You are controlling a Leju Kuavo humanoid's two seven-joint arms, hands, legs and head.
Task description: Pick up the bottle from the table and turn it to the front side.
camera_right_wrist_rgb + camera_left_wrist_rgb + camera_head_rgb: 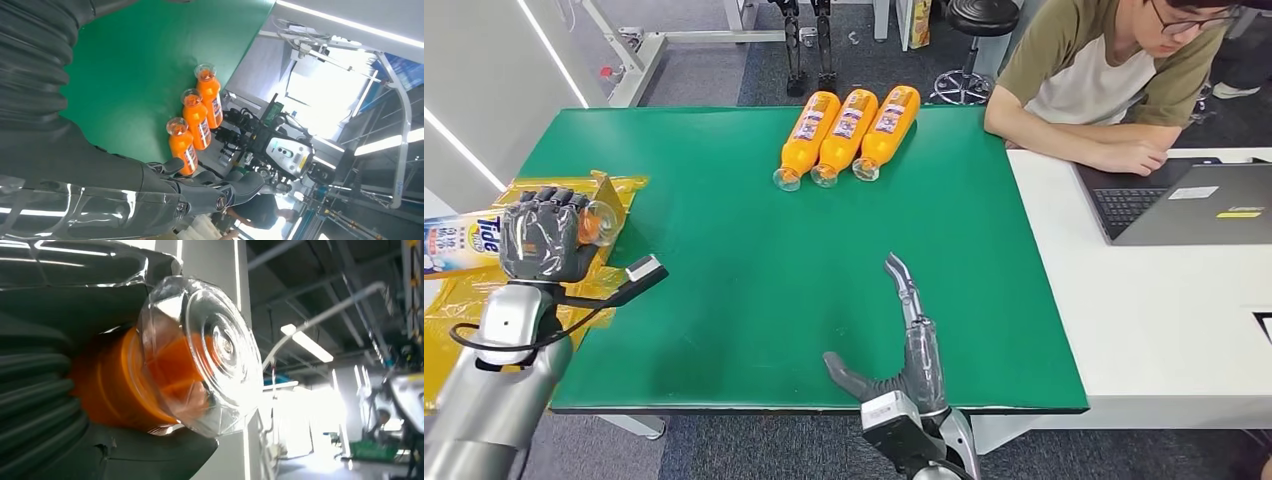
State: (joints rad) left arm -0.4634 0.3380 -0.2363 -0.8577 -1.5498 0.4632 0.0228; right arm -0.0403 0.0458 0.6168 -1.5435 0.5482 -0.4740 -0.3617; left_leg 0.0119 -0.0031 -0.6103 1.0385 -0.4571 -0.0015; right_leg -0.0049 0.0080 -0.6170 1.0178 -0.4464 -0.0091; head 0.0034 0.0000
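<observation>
The word "Tide" in blue letters on the label of the orange bottle in the left hand; lying bottles' labels unreadable.

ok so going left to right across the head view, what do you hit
Tide bottle → left hand gripping it → three orange bottles lying on the green mat → right hand → person → laptop

table cover [724, 250]: matt green, cloth-like, smooth | held bottle [165, 365]: clear glossy plastic over orange; its cap facets catch light | three lying bottles [849, 130]: same glossy plastic, paper-like labels | left hand [542, 238]: dark, under shiny clear film | bag [464, 300]: yellow crinkled glossy plastic | side desk [1164, 300]: smooth white
</observation>
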